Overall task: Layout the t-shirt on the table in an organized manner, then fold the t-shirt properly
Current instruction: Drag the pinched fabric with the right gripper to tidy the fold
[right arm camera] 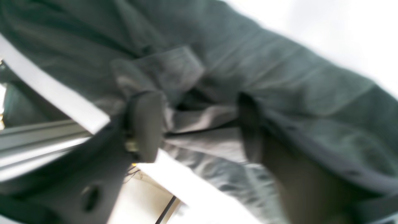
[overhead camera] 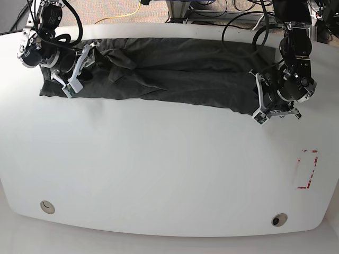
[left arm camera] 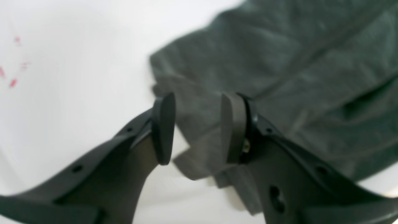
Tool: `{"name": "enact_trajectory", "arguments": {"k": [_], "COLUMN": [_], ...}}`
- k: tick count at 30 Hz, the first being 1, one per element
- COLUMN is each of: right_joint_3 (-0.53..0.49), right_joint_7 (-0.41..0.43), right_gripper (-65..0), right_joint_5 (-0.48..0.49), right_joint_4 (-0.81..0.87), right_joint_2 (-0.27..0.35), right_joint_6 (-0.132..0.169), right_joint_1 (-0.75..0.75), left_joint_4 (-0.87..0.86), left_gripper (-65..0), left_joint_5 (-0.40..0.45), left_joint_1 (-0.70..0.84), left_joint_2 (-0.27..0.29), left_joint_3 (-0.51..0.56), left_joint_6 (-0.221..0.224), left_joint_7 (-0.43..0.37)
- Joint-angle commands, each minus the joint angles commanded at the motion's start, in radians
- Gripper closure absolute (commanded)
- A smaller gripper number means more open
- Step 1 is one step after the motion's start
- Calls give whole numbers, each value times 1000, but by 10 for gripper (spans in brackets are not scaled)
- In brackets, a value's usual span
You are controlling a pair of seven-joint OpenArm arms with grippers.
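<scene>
Left wrist view shows the left gripper (left arm camera: 197, 129) with its jaws spread apart and nothing clamped between them, poised over a corner of the t-shirt (left arm camera: 279, 68) where a small folded flap of grey cloth lies in the gap. Right wrist view, blurred, shows the right gripper (right arm camera: 199, 127) also parted, its fingers straddling bunched folds of the shirt without pinching them. Outward, in the base view, the dark charcoal t-shirt lies stretched in a long wrinkled band along the far edge of the white table (overhead camera: 159, 174), one gripper at each end. A red dashed rectangle (overhead camera: 308, 169) sits near the table's right edge, and two round grommet holes (overhead camera: 47, 207) lie near the near edge.
</scene>
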Motion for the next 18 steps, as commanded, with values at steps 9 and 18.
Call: {"name": "enact_trajectory", "arguments": {"k": [9,18], "right_joint_3": [-98,-227], "right_joint_7": [17,97], "right_gripper": [-531,-526], "right_joint_5": [0,-12], "right_joint_4": [-2,-6], "right_joint_2": [-20,-9], "right_joint_6": [0,0], "right_joint_1": [2,5], "left_joint_4": [-3,-3], "left_gripper": [-217,-217], "left_joint_5": [0,2], "left_joint_1": [2,0], "left_joint_2": [0,-2], "left_joint_3": [0,0], "left_joint_6": [0,0], "left_joint_7": [0,0]}}
